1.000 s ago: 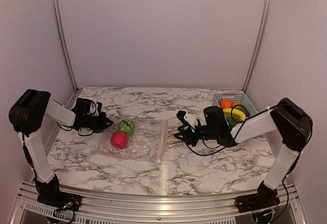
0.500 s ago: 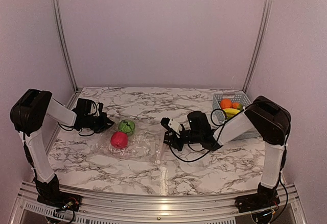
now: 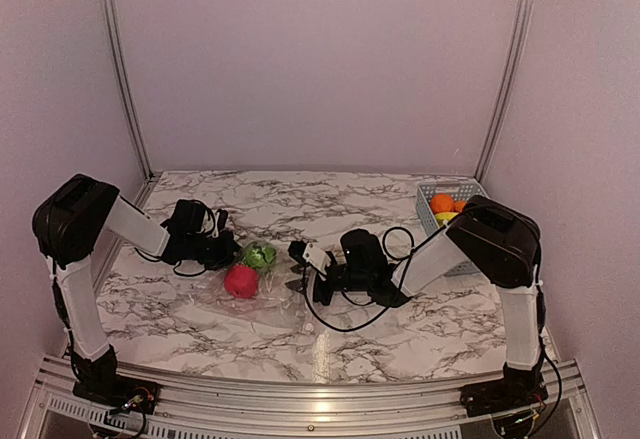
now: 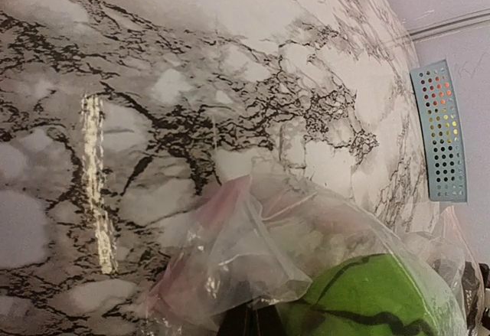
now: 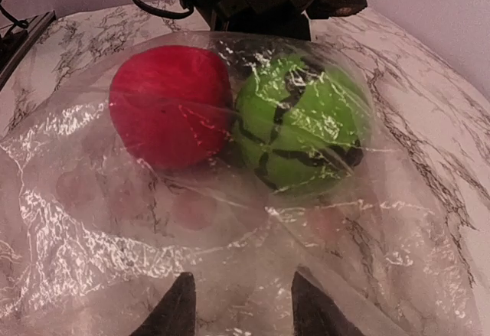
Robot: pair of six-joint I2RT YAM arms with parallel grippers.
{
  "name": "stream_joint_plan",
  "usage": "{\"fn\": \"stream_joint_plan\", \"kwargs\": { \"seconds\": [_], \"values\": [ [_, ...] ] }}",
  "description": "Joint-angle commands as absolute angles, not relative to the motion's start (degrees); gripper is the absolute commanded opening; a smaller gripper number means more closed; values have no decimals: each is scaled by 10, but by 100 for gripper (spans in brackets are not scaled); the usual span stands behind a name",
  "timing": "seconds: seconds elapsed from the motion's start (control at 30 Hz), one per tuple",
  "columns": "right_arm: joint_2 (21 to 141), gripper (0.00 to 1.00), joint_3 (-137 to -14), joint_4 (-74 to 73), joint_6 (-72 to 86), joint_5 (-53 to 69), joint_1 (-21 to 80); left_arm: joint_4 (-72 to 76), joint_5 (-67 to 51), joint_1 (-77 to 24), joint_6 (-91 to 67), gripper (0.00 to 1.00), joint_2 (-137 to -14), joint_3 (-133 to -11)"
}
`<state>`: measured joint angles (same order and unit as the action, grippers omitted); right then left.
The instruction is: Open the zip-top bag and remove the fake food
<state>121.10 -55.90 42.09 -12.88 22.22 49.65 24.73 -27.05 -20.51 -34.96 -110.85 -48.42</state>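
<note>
The clear zip-top bag (image 3: 272, 295) lies crumpled on the marble table with two pieces of fake food inside, a red-pink piece (image 3: 240, 281) and a green round piece (image 3: 260, 255). My left gripper (image 3: 228, 252) is shut on the bag's bunched left edge (image 4: 253, 252), right beside the green piece (image 4: 367, 298). At the bag's right edge, my right gripper (image 3: 297, 269) is open. Its fingertips (image 5: 178, 309) rest low over crinkled plastic (image 5: 115, 221), a short way from the red piece (image 5: 168, 106) and the green piece (image 5: 302, 122).
A light blue slotted basket (image 3: 428, 209) stands at the back right, holding orange round pieces (image 3: 441, 203) and a bit of yellow. The enclosure's walls and metal posts ring the table. The right arm's cable loops over the table beside the bag.
My right arm has swung left from beside the basket to the bag's right edge. The left gripper has moved right with the bag's edge, shifting the two pieces a little right.
</note>
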Motion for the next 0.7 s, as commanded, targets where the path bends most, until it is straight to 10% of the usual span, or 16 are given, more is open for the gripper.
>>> {"fn": "stream_joint_plan", "kwargs": {
  "seconds": [0.0, 0.67],
  "values": [
    [1237, 44, -588, 466, -105, 199, 500, 250, -263, -232, -357, 0, -1134, -477],
    [1269, 69, -630, 500, -88, 176, 508, 178, -276, -324, -263, 0, -1159, -533]
  ]
}}
